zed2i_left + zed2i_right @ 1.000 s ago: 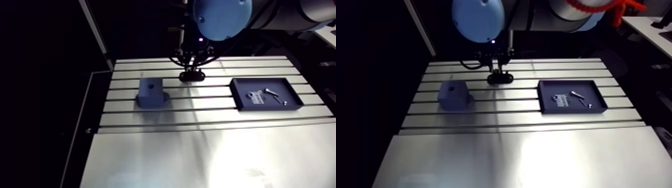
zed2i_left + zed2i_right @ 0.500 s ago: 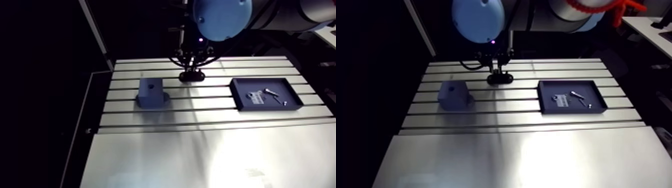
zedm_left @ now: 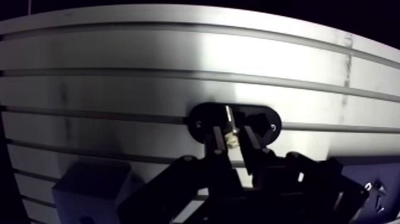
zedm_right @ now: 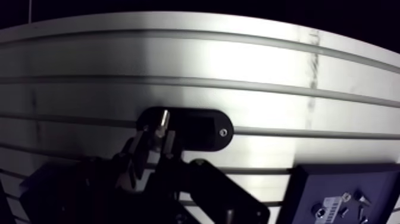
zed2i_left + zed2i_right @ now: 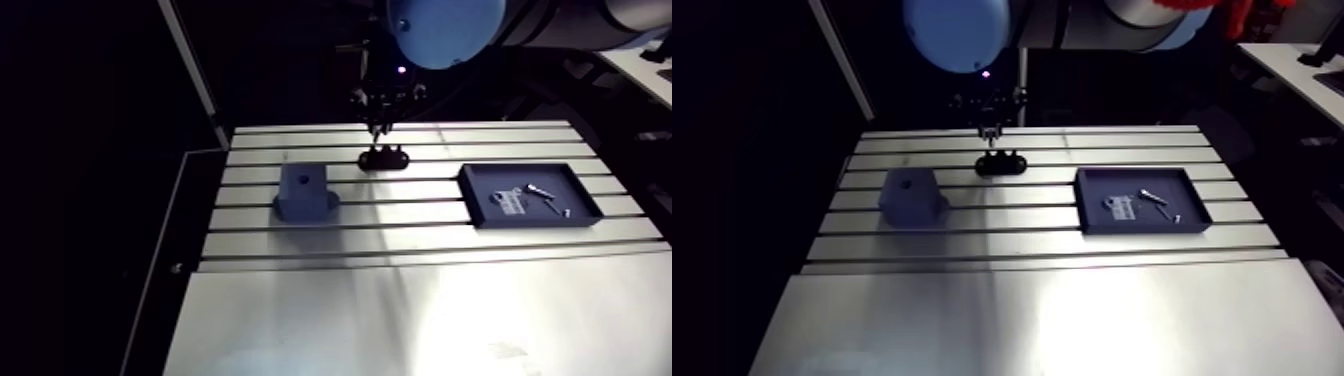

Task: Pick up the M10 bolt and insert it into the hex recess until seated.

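1. Gripper (image 3: 231,136) is pinched on the M10 bolt (image 3: 228,118), with its fingers (image 3: 218,142) pressed against the bolt's sides and nothing else held.
2. The bolt hangs in the air over a black oval plate (image 3: 203,121) on the slotted table (image 5: 400,300). In the arm view there is a gap between the fingertips and the plate.
3. Handling guess: it looks like steel, so stiff, dense for its size, smooth and a bit slippery. It is not fragile. A square pinch across the shank or head flats should stop it swivelling.
4. Its long axis runs in line with the fingers, roughly upright, with the free end pointing down at the plate. Which end is the head, cannot tell.
5. A dark block (image 5: 303,195) sits beside the plate, well apart from the bolt. The hole (image 5: 300,181) in its top is probably the hex recess, but it is too small to confirm the shape.
6. A tray (image 5: 470,198) of small parts lies on the plate's other side, apart from the gripper.
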`<control>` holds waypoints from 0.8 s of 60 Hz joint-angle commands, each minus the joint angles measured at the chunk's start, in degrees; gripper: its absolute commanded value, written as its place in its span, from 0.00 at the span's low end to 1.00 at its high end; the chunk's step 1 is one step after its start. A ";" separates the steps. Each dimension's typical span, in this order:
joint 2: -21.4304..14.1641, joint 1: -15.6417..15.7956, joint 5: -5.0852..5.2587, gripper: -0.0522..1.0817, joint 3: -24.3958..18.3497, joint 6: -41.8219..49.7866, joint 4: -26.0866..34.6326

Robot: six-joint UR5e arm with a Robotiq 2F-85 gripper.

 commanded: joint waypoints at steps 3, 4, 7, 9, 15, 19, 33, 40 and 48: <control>-2.79 0.04 -0.01 0.71 -3.30 -0.54 4.24; -3.30 0.04 -0.08 0.71 -3.98 -0.89 5.04; -3.68 0.04 -0.17 0.71 -4.60 -1.17 5.84; -4.03 0.04 -0.11 0.71 -5.30 -1.43 6.78; -5.10 0.36 -0.18 0.71 -7.47 -2.46 10.57; -5.24 0.71 -0.27 0.71 -9.91 -3.76 15.32; -6.12 2.32 -0.56 0.71 -15.46 -8.68 28.47; -6.55 4.62 -0.64 0.71 -16.14 -16.72 31.73; -6.81 5.94 -0.59 0.71 -15.47 -22.44 32.17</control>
